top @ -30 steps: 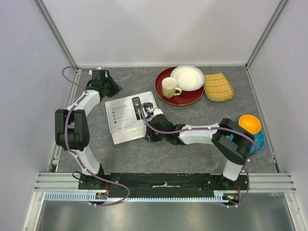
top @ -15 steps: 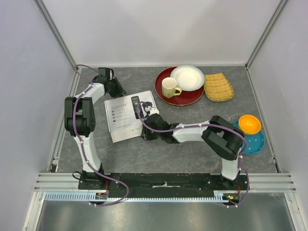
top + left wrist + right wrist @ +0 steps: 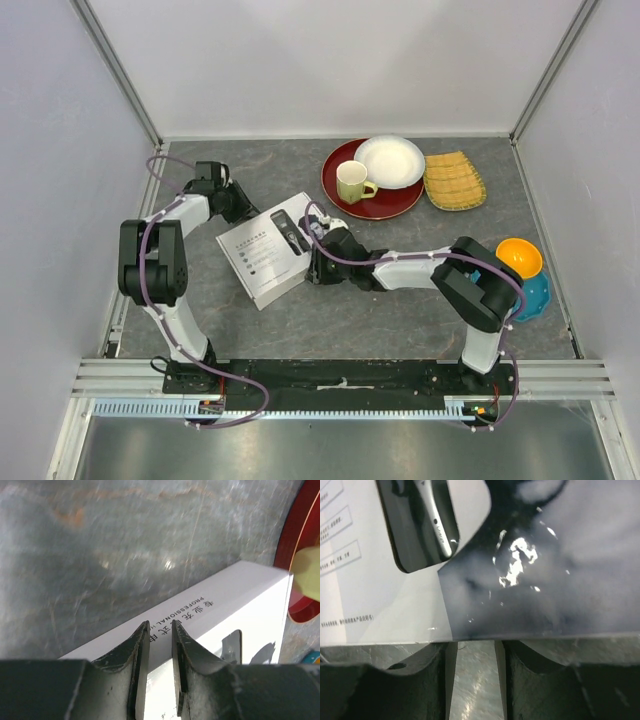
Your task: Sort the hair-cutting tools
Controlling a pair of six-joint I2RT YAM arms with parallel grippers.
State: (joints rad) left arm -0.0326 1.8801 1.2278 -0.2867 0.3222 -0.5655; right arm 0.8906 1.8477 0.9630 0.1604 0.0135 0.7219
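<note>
From above, a white box (image 3: 258, 262) showing a hair clipper (image 3: 290, 232) in its window lies askew on the desk (image 3: 400, 320); left wrist view: left end effector (image 3: 159, 625) narrowly parted, empty, over the box's edge; right wrist view: right end effector (image 3: 475, 647) moderately parted, empty, against the box's edge.

Hair clipper (image 3: 290, 232): black-and-silver body, lying flat inside white box (image 3: 255, 268), seen through the lid's dark rounded window. Long axis runs along the window. Box sits skewed on worktop (image 3: 350, 322).
</note>
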